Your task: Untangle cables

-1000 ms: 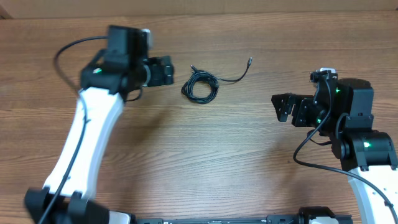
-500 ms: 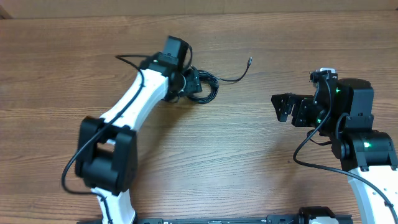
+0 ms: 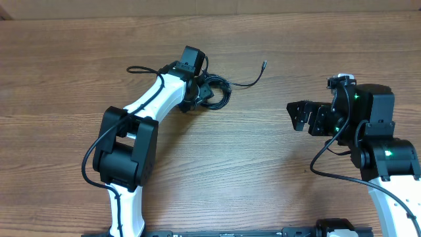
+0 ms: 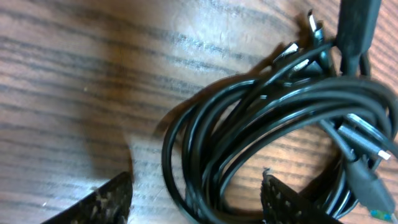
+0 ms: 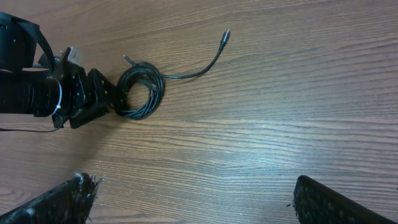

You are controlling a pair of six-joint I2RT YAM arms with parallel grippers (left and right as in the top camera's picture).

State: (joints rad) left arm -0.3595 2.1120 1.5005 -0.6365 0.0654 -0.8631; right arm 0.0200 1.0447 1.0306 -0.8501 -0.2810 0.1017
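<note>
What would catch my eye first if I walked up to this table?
A coil of thin black cables lies on the far middle of the wooden table, one loose end trailing right. The left gripper straddles the coil's edge, jaws apart, while the right gripper hangs open, well away.

Cables (image 3: 217, 94) sit at the far middle of the table (image 3: 263, 184), left gripper (image 3: 200, 92) straddling the coil's left edge. 1 loose end (image 3: 253, 80) trails right. Right gripper (image 3: 299, 113) is well apart, right side.
</note>
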